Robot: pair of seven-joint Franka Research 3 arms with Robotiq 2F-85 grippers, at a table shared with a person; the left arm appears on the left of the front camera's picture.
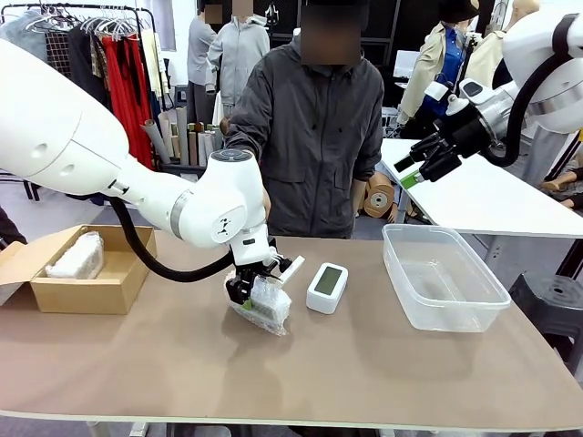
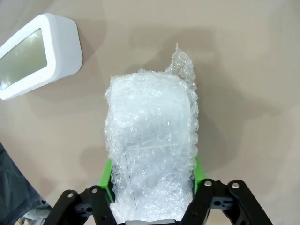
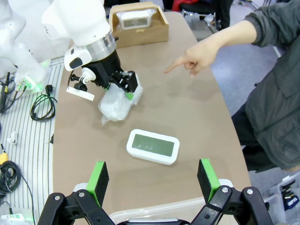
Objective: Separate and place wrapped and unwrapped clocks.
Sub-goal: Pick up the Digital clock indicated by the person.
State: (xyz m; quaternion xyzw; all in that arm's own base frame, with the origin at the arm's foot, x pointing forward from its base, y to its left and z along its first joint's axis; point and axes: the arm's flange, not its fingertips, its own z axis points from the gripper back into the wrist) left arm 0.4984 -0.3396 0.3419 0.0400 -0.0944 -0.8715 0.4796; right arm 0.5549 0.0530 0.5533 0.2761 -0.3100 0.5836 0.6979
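Note:
A wrapped clock [image 1: 264, 305] [image 2: 150, 136] [image 3: 115, 105], an oblong bubble-wrap bundle, lies near the middle of the brown table. My left gripper [image 1: 248, 293] [image 2: 152, 176] [image 3: 119, 89] reaches down over it, green pads pressed against both its sides. Just right of it sits the unwrapped clock [image 1: 326, 287] [image 2: 35, 54] [image 3: 153, 146], white with a grey-green screen. Another wrapped clock [image 1: 77, 258] [image 3: 135, 19] rests inside the cardboard box. My right gripper [image 1: 410, 173] [image 3: 152, 180] hangs open high over the table's right side, holding nothing.
The open cardboard box [image 1: 91, 282] [image 3: 140, 30] stands at the table's left end. A clear plastic tub [image 1: 444, 278] sits at the right. The person stands at the far edge, with one hand [image 3: 194, 58] pointing a finger over the table toward my side.

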